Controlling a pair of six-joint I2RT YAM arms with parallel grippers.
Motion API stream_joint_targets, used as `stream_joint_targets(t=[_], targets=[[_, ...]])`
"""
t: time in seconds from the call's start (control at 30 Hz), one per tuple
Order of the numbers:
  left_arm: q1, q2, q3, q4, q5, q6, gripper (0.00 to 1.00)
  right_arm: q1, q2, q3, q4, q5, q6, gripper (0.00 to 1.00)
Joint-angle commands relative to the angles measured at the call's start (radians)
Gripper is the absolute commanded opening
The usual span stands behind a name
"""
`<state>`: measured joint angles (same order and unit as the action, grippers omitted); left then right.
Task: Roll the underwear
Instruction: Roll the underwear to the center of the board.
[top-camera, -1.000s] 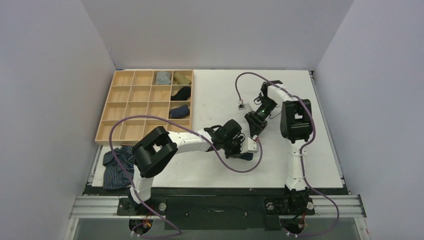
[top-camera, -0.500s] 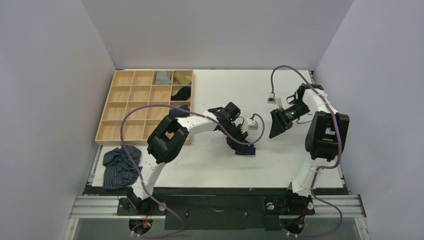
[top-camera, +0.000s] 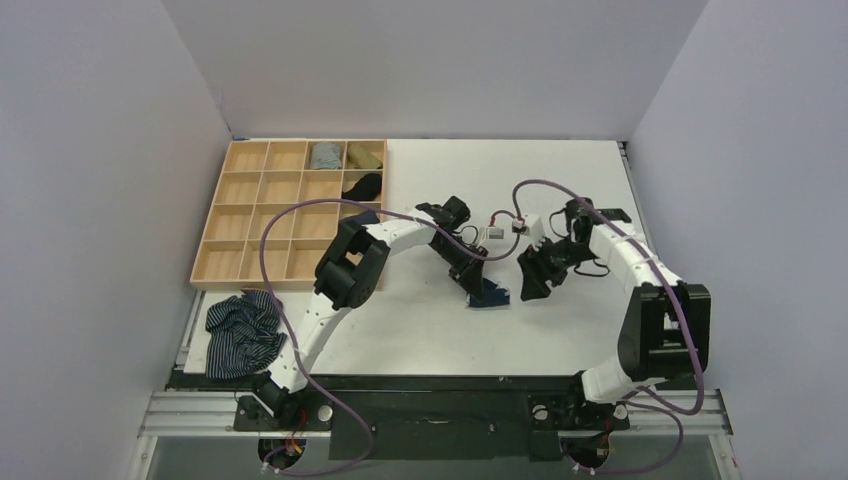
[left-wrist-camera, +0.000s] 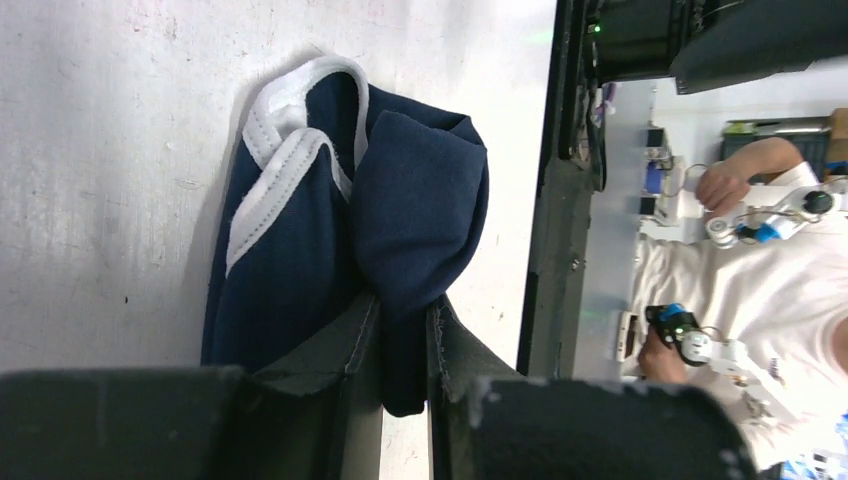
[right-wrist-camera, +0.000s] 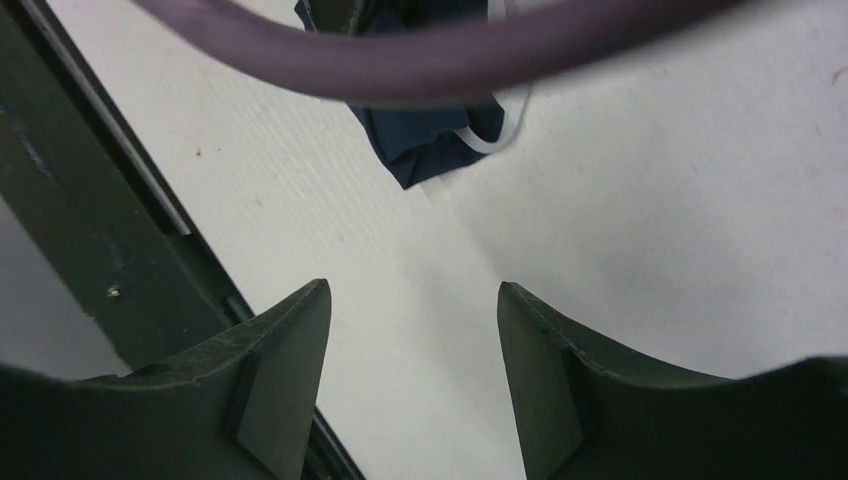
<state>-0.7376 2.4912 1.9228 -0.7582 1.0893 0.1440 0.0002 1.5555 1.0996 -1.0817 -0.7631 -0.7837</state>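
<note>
The navy underwear (top-camera: 491, 294) with white trim lies bunched on the white table, near the middle. In the left wrist view it (left-wrist-camera: 330, 220) is left of centre, its white waistband at the upper left. My left gripper (top-camera: 476, 285) is shut on a fold of its navy fabric, which sticks out between the jaws (left-wrist-camera: 402, 340). My right gripper (top-camera: 530, 282) is open and empty, just right of the underwear and apart from it. The right wrist view shows the underwear (right-wrist-camera: 440, 135) ahead of the open fingers (right-wrist-camera: 290, 360).
A wooden compartment tray (top-camera: 240, 215) at the back left holds several rolled garments. A blue-and-white striped garment (top-camera: 240, 333) lies at the table's front left corner. Purple cables loop over the table, one crossing the right wrist view (right-wrist-camera: 400, 60). The table's front edge (right-wrist-camera: 110, 240) is close.
My right arm has swung in from the right and brought its open gripper close beside the underwear. My left gripper kept its hold on the underwear and shifted slightly.
</note>
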Motion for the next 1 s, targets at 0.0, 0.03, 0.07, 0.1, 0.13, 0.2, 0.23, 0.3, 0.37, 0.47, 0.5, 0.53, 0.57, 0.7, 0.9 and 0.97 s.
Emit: stream_joint_targets(t=[0.0,0.03,0.07,0.1,0.13,0.2,0.23,0.3,0.37,0.47,0.5,0.53,0.57,0.7,0.9,0.97], targets=[[0.002,0.109,0.04,-0.158,-0.084,0.034,0.0,0.119,-0.143,-0.106,0.31,0.14,0.149,0.59],[0.004,0.114,0.052,-0.171,-0.084,0.037,0.0,0.148,-0.166,-0.116,0.33,0.172,0.159,0.59],[0.004,0.123,0.057,-0.176,-0.083,0.037,0.0,0.161,-0.174,-0.131,0.361,0.185,0.171,0.59],[0.007,0.128,0.067,-0.185,-0.083,0.038,0.0,0.19,-0.186,-0.137,0.373,0.214,0.175,0.6],[0.007,0.138,0.072,-0.19,-0.084,0.039,0.0,0.204,-0.189,-0.146,0.389,0.228,0.177,0.6],[0.01,0.152,0.092,-0.211,-0.088,0.046,0.0,0.253,-0.191,-0.162,0.407,0.272,0.176,0.6],[0.01,0.154,0.1,-0.22,-0.089,0.049,0.0,0.289,-0.188,-0.167,0.412,0.302,0.175,0.6],[0.01,0.163,0.11,-0.228,-0.096,0.05,0.0,0.341,-0.184,-0.184,0.423,0.345,0.17,0.61],[0.01,0.165,0.114,-0.229,-0.104,0.05,0.0,0.396,-0.179,-0.198,0.433,0.383,0.167,0.61],[0.01,0.166,0.118,-0.23,-0.112,0.046,0.0,0.456,-0.17,-0.211,0.441,0.431,0.164,0.61],[0.011,0.167,0.118,-0.23,-0.115,0.046,0.0,0.468,-0.169,-0.215,0.444,0.439,0.164,0.61],[0.01,0.166,0.12,-0.229,-0.115,0.046,0.0,0.488,-0.165,-0.217,0.444,0.454,0.164,0.61],[0.01,0.166,0.119,-0.229,-0.117,0.046,0.0,0.5,-0.163,-0.219,0.446,0.461,0.163,0.61],[0.011,0.169,0.119,-0.228,-0.117,0.046,0.0,0.547,-0.149,-0.223,0.464,0.497,0.165,0.62],[0.01,0.171,0.123,-0.232,-0.118,0.051,0.0,0.606,-0.089,-0.207,0.48,0.56,0.15,0.62],[0.01,0.172,0.124,-0.232,-0.117,0.053,0.0,0.616,-0.068,-0.2,0.483,0.569,0.144,0.62]])
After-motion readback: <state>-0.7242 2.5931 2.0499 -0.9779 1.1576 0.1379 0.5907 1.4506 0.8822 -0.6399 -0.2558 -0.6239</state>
